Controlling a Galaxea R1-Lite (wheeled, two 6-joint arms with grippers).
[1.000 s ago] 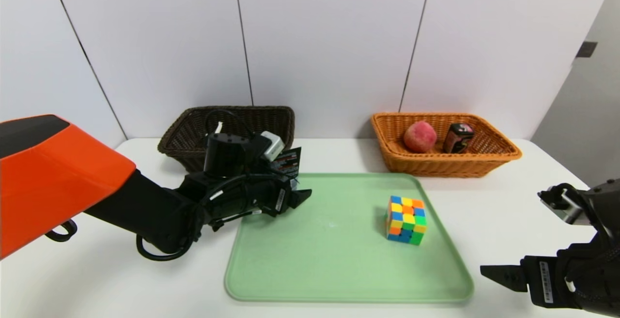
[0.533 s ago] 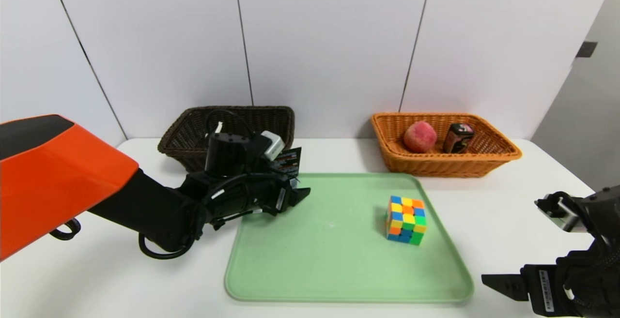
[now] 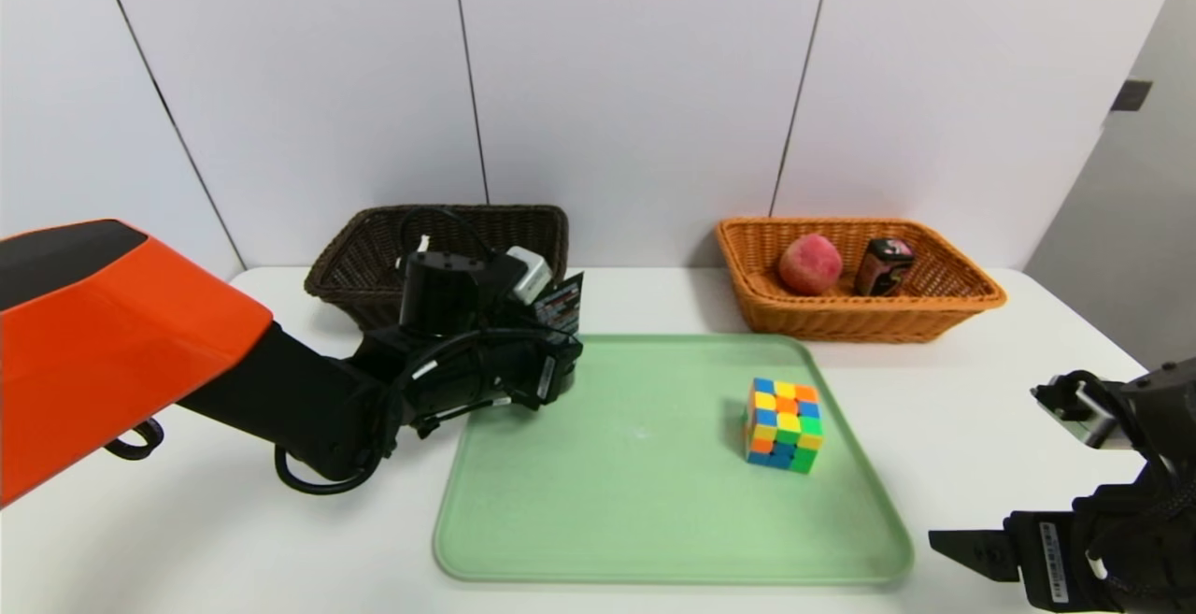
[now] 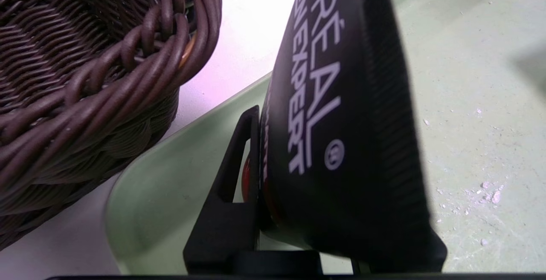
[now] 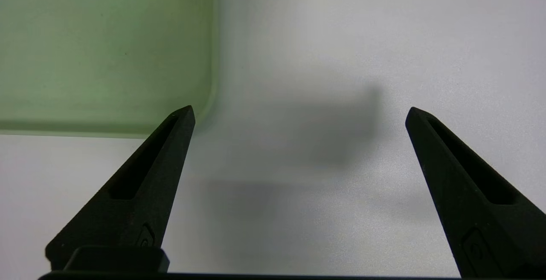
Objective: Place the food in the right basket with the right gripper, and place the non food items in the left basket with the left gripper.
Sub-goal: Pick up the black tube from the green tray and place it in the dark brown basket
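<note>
- Green tray (image 3: 654, 521): centred on the white table (image 3: 981, 390); taken as the dial for the positions below.
- Left basket (image 3: 374, 249): at 11 o'clock, just beside the tray's far-left corner. Risk noted: near rim stands close to the held load, so a low carry would likely snag on the wicker.
- Right basket (image 3: 934, 301): at 1 o'clock, already holding the peach (image 3: 810, 264) and the small black box (image 3: 883, 266). Food half judged complete.
- Left gripper (image 3: 568, 364): at 10 o'clock over the tray corner, jaws drawn in tight on the black tube (image 4: 332, 122), one finger flat against each broad face.
- Right gripper (image 5: 299, 110): parked at 4 o'clock above bare table, jaws spread wide, nothing between them.
- Black tube: long axis near upright, upper end leaning toward 1 o'clock, printed face turned to the wrist camera. Cap end not determinable. Base apparently at or just above the tray floor; contact not confirmed.
- Risks on the tube: soft walls, so liable to squash or slide in the pinch; grip appears low on the body, so liable to swing or tip on lifting; release short of the rim would drop it on the table.
- Puzzle cube (image 3: 783, 425): at 3 o'clock on the tray, well apart from both grippers, not yet sorted.
</note>
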